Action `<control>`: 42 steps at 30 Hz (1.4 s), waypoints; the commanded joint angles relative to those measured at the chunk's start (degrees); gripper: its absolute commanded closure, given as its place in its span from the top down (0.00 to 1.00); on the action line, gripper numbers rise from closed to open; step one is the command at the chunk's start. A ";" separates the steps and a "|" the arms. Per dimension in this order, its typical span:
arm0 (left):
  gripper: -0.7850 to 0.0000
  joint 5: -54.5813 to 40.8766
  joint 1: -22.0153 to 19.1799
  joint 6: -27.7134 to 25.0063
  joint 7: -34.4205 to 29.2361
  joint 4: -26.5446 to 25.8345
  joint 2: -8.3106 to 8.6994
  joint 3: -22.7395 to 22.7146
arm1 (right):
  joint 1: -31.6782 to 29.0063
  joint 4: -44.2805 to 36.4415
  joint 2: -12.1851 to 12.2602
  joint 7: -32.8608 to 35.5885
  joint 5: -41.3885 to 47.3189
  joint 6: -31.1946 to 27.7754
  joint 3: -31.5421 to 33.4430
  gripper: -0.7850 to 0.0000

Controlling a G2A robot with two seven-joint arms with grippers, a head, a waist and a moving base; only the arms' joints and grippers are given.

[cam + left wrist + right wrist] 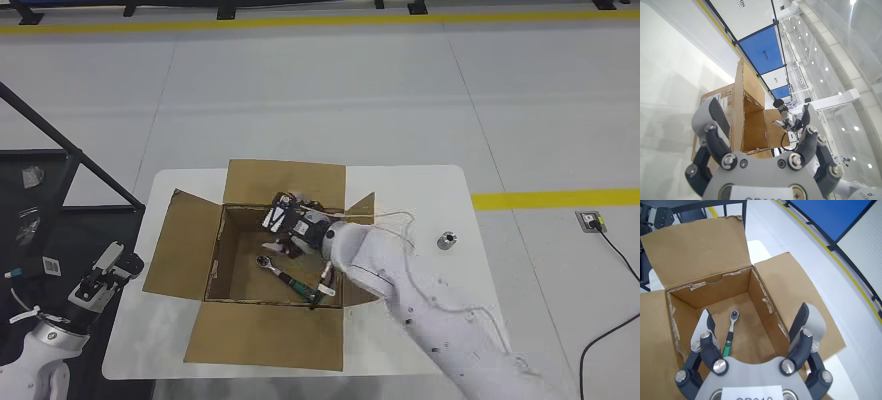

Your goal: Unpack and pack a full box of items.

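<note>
Directly under the right pincer, whose two fingers are spread wide & hold nothing, lies the green-handled ratchet wrench w/ a silver head. It's flat on the floor of the brown cardboard box. Handle end is nearest the pincer's base; the head points away toward the box's far wall. Wrench touches neither finger. Pincer hangs above it over the open top, closer to one side wall than the other.

Around the pincer the box flaps are folded outward: one stands tall beyond it past the wrench head, others slope off to either side. Torn corrugated edges run along the rim where the flaps meet the walls.

Box sits on the white table w/ rounded corners, approx mid-table. On the right arm's side, away from the box, a small round silver metal piece sits alone on the table, near the closest flap but apart from it.

Farthest from the right pincer, across the box, the left pincer hangs off the table's edge. Its fingers are also wide apart & empty. It faces the box's outer wall, w/ one raised flap edge-on ahead, well apart from the cardboard. Beyond that flap, from the left wrist view, the right pincer shows over the box opening.
</note>
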 commanded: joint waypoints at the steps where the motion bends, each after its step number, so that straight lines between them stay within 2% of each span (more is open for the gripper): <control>1: 1.00 0.00 0.00 0.00 0.00 0.00 0.00 0.00 | -7.74 -11.31 1.46 3.80 -2.10 3.05 6.55 1.00; 6: 1.00 0.00 0.00 0.00 0.00 0.00 0.00 0.00 | -16.96 -20.78 2.68 10.90 -8.49 18.22 16.12 1.00; 8: 1.00 0.00 0.00 0.00 0.00 0.00 0.00 0.00 | -18.87 -20.76 2.91 13.28 -10.48 24.16 20.16 1.00; 11: 1.00 0.00 0.00 0.00 0.00 0.00 0.00 0.00 | -19.02 -18.51 3.01 18.01 -10.61 29.03 24.16 1.00; 13: 1.00 0.00 0.00 0.00 0.00 0.00 0.00 0.00 | -17.68 -14.77 3.10 20.97 -9.16 29.39 26.38 1.00; 17: 1.00 0.00 0.00 0.00 0.00 0.00 0.00 0.00 | -12.38 -1.69 3.24 26.17 -5.62 29.48 29.90 1.00; 22: 1.00 0.00 0.00 0.00 0.00 0.00 0.00 0.00 | -5.35 14.11 3.37 26.76 -2.65 27.37 31.14 1.00; 27: 1.00 0.00 0.00 0.00 0.00 0.00 0.00 0.00 | 1.30 26.53 3.38 25.41 -1.05 25.91 31.06 1.00; 35: 1.00 0.00 0.00 0.00 0.00 0.00 0.00 0.00 | 8.53 38.96 3.26 24.58 -0.62 25.15 29.61 1.00; 40: 1.00 0.00 0.00 0.00 0.00 0.00 0.00 0.00 | 10.20 43.56 2.91 22.70 1.26 24.75 28.56 0.90; 42: 1.00 0.00 0.00 0.00 0.00 0.00 0.00 0.00 | 10.79 45.09 2.81 21.82 1.65 24.87 28.17 0.92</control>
